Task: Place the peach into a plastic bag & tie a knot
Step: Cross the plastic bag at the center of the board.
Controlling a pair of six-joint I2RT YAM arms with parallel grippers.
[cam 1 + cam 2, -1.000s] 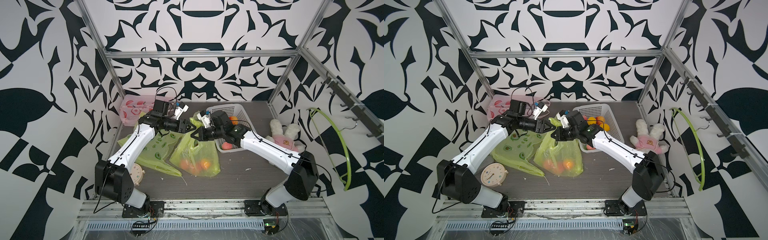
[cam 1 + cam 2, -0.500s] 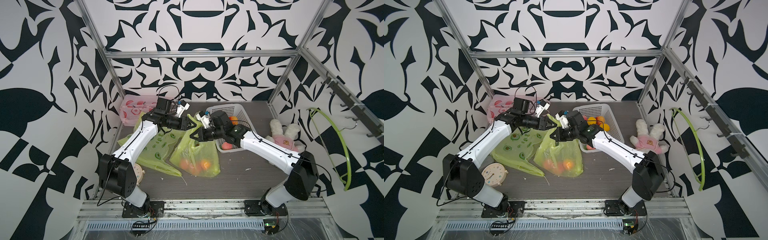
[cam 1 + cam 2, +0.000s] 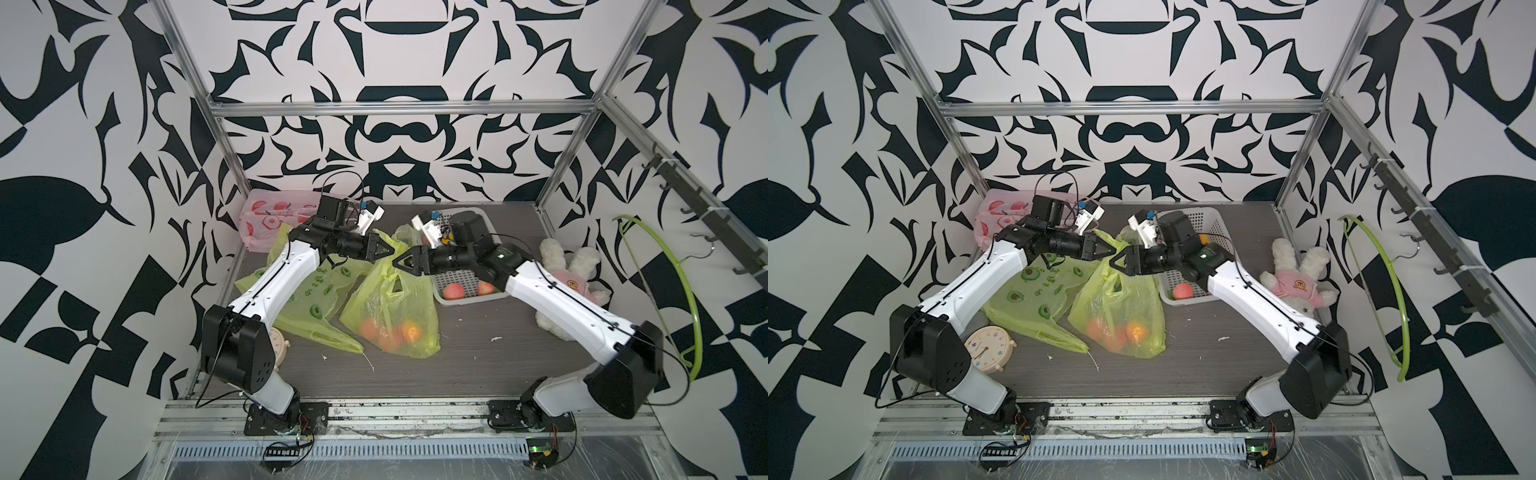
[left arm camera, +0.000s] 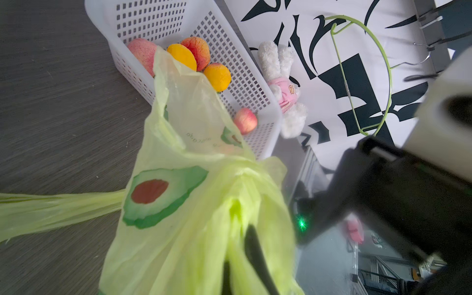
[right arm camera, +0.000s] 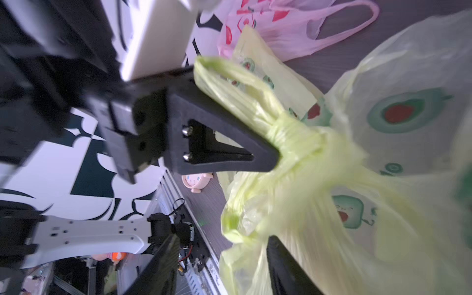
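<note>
In both top views the yellow-green plastic bag (image 3: 390, 307) (image 3: 1121, 307) stands on the table with orange-pink peaches (image 3: 386, 332) (image 3: 1117, 332) inside it. Its handles are twisted into a wrapped bunch (image 5: 293, 138) at the top. My left gripper (image 3: 390, 250) (image 4: 240, 268) is shut on that bunch, as the right wrist view shows. My right gripper (image 3: 399, 264) (image 5: 222, 265) faces it from the other side with its jaws apart; loose bag plastic lies against one finger (image 5: 283, 263). More peaches (image 3: 453, 291) (image 4: 143, 53) lie in the white basket (image 3: 469, 299) (image 4: 143, 25).
A second green bag (image 3: 307, 299) lies flat under the left arm, with a pink bag (image 3: 270, 212) behind it. A small clock (image 3: 986, 347) sits near the left arm's base. A plush rabbit (image 3: 573, 274) and a green hanger (image 3: 681, 291) are at the right.
My left gripper moved right to the bag's top and shut on the twisted handles. My right gripper opened and released the bag.
</note>
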